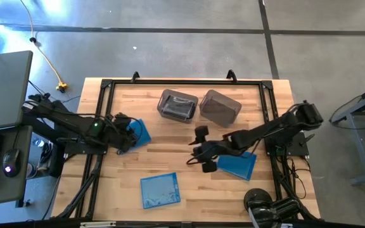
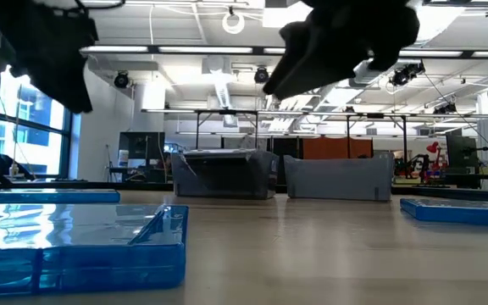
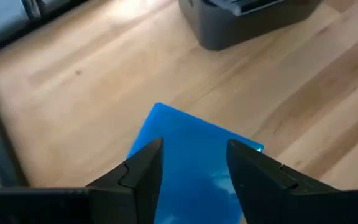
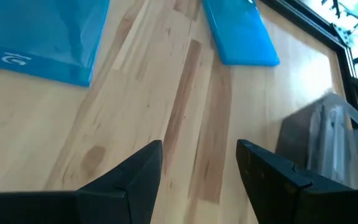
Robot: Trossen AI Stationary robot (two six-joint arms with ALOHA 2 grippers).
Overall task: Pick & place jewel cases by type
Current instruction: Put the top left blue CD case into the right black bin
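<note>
Three blue jewel cases lie on the table; no dark ones can be made out, though the left bin [image 1: 178, 105] holds something dark that cannot be told apart. Places below are relative to that bin.

- Left blue case [image 1: 139, 132]: toward the left arm's side and a little nearer the front edge, partly under the left gripper [image 1: 124, 133]. In the left wrist view the case [image 3: 197, 155] sits directly past the fingers, which stand apart with nothing between them.
- Cloud-patterned case [image 1: 160, 190]: well toward the front edge, alone.
- Right blue case [image 1: 239, 166]: toward the right arm's side and forward, partly under the right gripper [image 1: 201, 159]. Its fingers are spread over bare wood [image 4: 185, 124], gripping nothing.
- Second bin [image 1: 220, 106]: just beside the first, on the right arm's side.

Risks, as judged:
- The cases are thin and lie flat, so fingertips may skid over an edge rather than get under it.
- Smooth glossy plastic on smooth wood: a one-sided push would slide or spin the case.
- The hinged lid might open if pinched at one corner.
- The bins are close together, so a case may land in the wrong one.

Materials: the cases are translucent blue, square and sharp-edged; the bins are smoky grey, rounded and deeper; the table is pale planked wood in a black frame.
</note>
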